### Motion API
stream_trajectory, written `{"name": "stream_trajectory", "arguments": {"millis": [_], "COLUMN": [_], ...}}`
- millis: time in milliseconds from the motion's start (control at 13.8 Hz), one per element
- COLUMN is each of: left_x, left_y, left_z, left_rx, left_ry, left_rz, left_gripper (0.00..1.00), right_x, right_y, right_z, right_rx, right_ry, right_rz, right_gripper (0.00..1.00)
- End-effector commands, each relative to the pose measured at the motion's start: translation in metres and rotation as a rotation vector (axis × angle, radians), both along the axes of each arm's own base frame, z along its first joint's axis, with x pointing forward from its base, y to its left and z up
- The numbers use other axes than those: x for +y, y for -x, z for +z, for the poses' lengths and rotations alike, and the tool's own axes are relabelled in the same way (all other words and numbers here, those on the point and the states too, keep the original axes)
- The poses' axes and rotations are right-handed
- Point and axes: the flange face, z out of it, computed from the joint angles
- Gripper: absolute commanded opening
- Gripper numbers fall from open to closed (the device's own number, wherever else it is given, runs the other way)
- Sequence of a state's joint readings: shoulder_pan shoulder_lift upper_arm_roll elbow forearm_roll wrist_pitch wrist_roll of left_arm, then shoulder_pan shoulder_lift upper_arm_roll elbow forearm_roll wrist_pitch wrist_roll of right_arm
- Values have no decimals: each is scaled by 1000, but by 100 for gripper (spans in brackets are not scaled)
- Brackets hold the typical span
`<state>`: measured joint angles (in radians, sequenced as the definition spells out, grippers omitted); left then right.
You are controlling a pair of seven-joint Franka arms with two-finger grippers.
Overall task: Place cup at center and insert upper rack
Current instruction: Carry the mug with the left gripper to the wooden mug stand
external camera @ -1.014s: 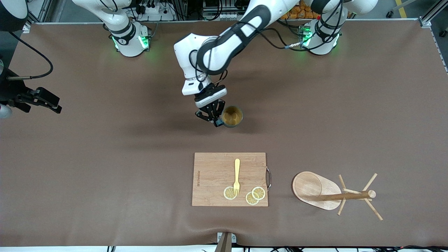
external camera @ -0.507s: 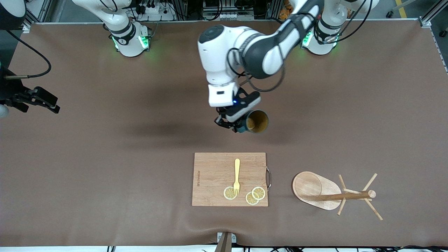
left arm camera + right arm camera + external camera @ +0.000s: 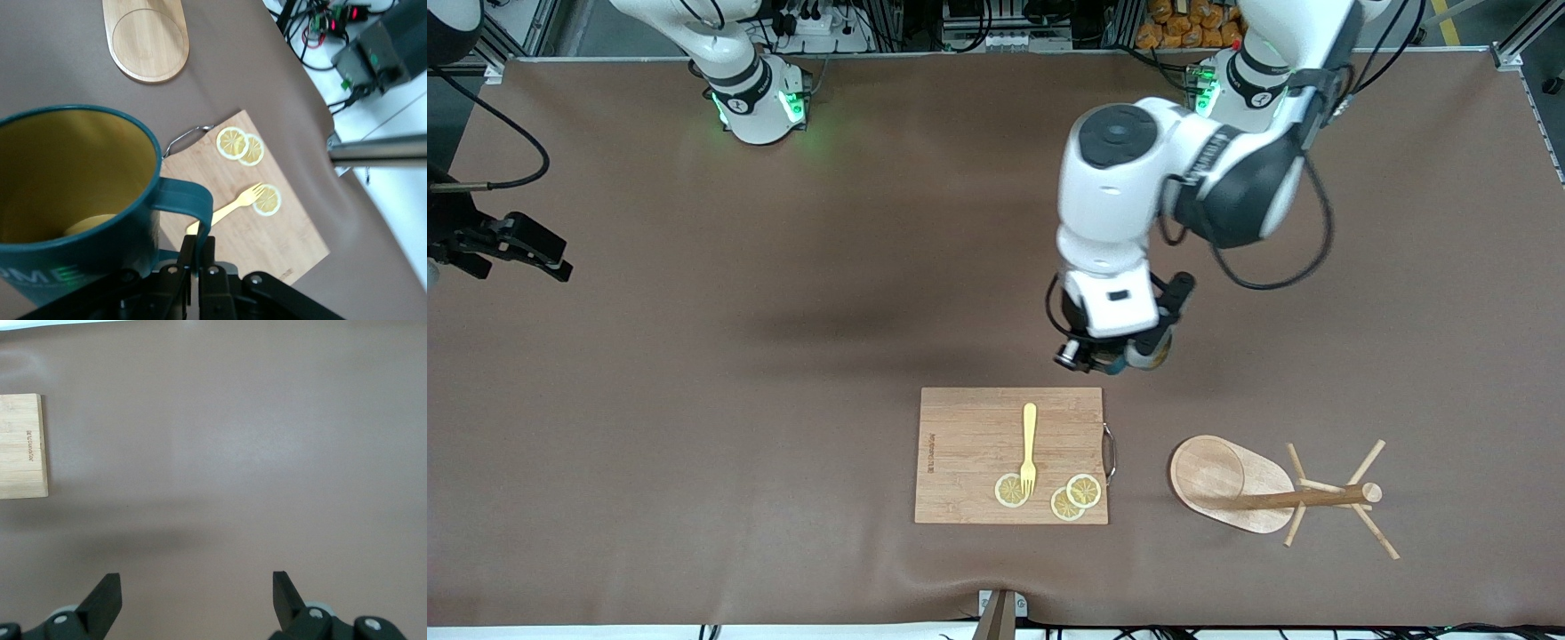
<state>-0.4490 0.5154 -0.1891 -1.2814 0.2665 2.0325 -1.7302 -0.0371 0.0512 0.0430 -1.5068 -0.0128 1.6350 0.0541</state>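
Nearest the front camera, the board [image 3: 1011, 455] lies flat on the table [image 3: 694, 427] with a yellow fork [image 3: 1029, 447] on it, tines resting on one lemon slice [image 3: 1010, 490]; two more overlapping slices [image 3: 1076, 497] sit beside that one, toward the board's metal handle [image 3: 1110, 453]. Beside the board, toward the left arm's end of the table, the rack [image 3: 1276, 489] stands upright, its oval base [image 3: 1218, 483] flat on the table and its post [image 3: 1303, 498] rising from it with thin pegs splayed around the tip. Farther from the camera, the left gripper [image 3: 197, 250] hangs in the air over bare table just off the board's handle corner, its fingers clamped tight on the loop handle of the cup [image 3: 77, 200]. The cup is teal outside and yellowish inside, mostly hidden under the wrist in the front view [image 3: 1149, 356]. The right gripper [image 3: 197, 597] waits over bare table at the right arm's end, fingers [image 3: 103, 597] spread wide and holding nothing.
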Motion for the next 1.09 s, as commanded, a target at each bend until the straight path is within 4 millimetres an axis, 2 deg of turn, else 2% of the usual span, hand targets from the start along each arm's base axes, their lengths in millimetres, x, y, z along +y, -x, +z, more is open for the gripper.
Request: {"name": "stream_trajectory", "arguments": {"millis": [0,145,435,507,652,724,869,1014], "left_x": [35,59,109,124,136,149,166,199], "left_y": [-16,-30,-62,-73,-90,-97,-106,-116], "left_z": [18,23,21,15,-2,-6,-8,-9], "left_rx": [7,14,0,2,-21,-27,-55,-79], "left_ry": [108,174,286,333,430,484,555,609], "left_rz": [78,125,150,145,121,124,63,33], "left_gripper": [0,0,0,0,0,0,0,0], "right_x": [-2,-3,-5,-5,-5,-5,-3,-3], "right_y": [6,6,6,7,7,8,8,8], "right_z": [7,7,6,6,6,5,5,5], "right_rx": [-3,-3,6,11,14,18,18,18], "right_ry": [14,14,14,15,15,15,15,15], "right_rz": [-11,-11,-15,-15,-16,-16,-13,-13], "right_gripper": [100,100,100,100,100,100,100,100]}}
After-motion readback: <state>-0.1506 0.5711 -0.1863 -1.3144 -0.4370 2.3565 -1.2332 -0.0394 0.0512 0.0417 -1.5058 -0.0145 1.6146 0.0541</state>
